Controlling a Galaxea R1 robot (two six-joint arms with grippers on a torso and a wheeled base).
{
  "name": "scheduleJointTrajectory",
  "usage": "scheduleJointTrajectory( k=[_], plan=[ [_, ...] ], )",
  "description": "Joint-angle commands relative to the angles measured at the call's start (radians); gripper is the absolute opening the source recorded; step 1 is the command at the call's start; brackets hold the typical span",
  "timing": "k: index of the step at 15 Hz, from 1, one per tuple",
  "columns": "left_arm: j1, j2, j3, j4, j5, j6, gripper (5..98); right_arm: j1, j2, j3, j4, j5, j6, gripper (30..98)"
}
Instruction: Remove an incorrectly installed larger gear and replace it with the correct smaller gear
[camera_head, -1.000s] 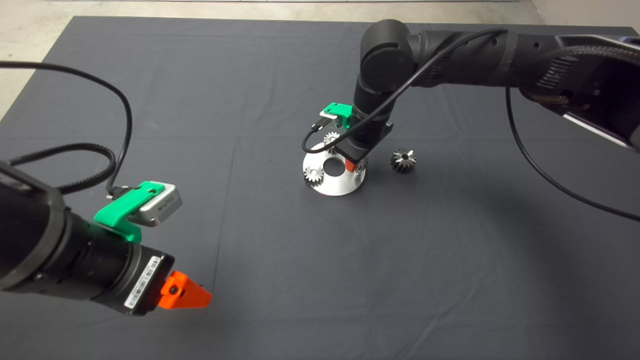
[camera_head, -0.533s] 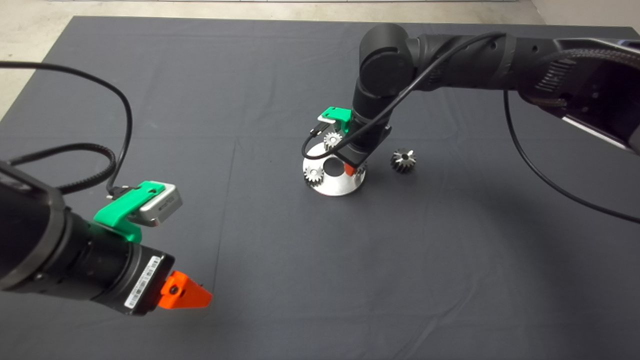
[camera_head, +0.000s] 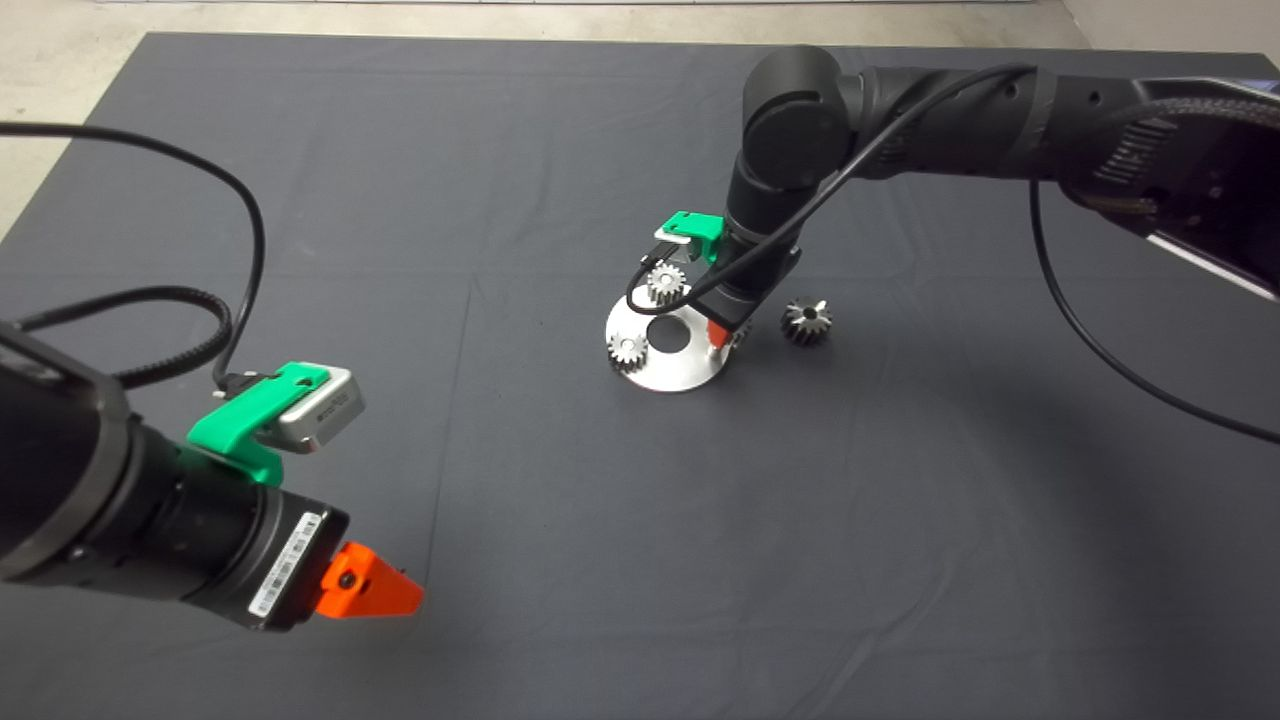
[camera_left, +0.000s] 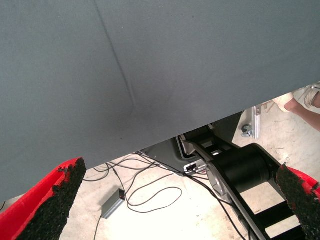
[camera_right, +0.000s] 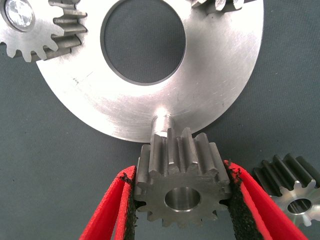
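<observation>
Two black robot arms reach over a worktop (camera_head: 520, 150) covered by a dark, creased fabric mat. At the lower left, the left gripper (camera_head: 375, 585) hangs idle over the mat's near edge; in its wrist view its two red fingers (camera_left: 45, 205) with gritty black pads stand wide apart, holding nothing. A white label on its wrist carries print too small to read. Near the middle lies one round, flat, shiny metal plate (camera_head: 668, 370) with a large centre hole. Two small light-silver toothed gears (camera_head: 627, 350) sit on it, one at its left rim and one at its far rim. At the plate's right rim, the right gripper (camera_right: 182, 197) points down, its fingers closed on the smaller gear (camera_right: 181, 181), a short-toothed grey steel gear with a round centre hole, just beside a short upright pin (camera_right: 162, 122). Right of the plate, the larger gear (camera_head: 806, 320), cone-like with long bright teeth, lies alone on the mat.
</observation>
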Motion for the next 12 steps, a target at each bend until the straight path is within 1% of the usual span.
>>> scheduleJointTrajectory(
  k=[1, 4, 10, 12],
  plan=[
    [-0.011, 0.002, 0.009, -0.014, 0.005, 0.000, 98.2, 0.013, -0.004, 0.010, 0.027, -0.131, -0.010, 40.0],
    [-0.010, 0.002, 0.009, -0.014, 0.005, 0.001, 98.2, 0.001, 0.001, 0.009, 0.027, -0.131, -0.010, 40.0],
    [-0.011, 0.002, 0.009, -0.014, 0.005, 0.000, 98.2, 0.003, 0.002, 0.007, 0.023, -0.131, -0.010, 39.8],
    [-0.011, 0.002, 0.009, -0.014, 0.003, 0.000, 98.2, 0.003, 0.005, 0.007, 0.006, -0.131, -0.009, 39.8]
  ],
)
